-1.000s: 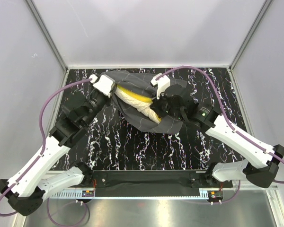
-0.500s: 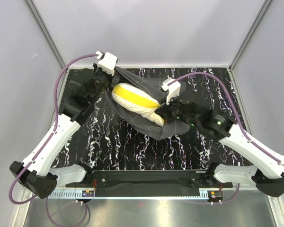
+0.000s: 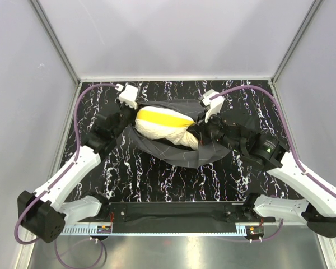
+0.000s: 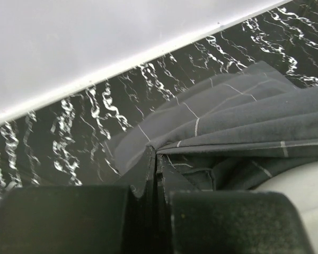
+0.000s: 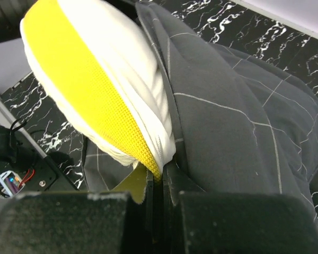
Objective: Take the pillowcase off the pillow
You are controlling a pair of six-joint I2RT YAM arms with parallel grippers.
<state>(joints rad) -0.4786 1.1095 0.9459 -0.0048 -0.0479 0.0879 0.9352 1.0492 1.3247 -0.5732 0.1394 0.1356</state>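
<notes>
The pillow [image 3: 162, 124] lies across the far half of the tabletop [image 3: 157, 179], about midway between the left and right edges. It rests on the pillowcase [image 3: 173, 152], which spreads out beneath it toward the near edge and the right edge. The left gripper [image 3: 129, 114] sits at the pillowcase's left end, toward the far-left corner. The right gripper [image 3: 204, 133] sits at the pillow's right end, against the pillowcase.

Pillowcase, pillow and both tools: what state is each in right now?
pillowcase, partly off, bunched under and around the pillow's near end.
pillow, mostly exposed, yellow edge facing up.
left tool, shut on the pillowcase's edge.
right tool, shut on the pillow's yellow edge.
</notes>
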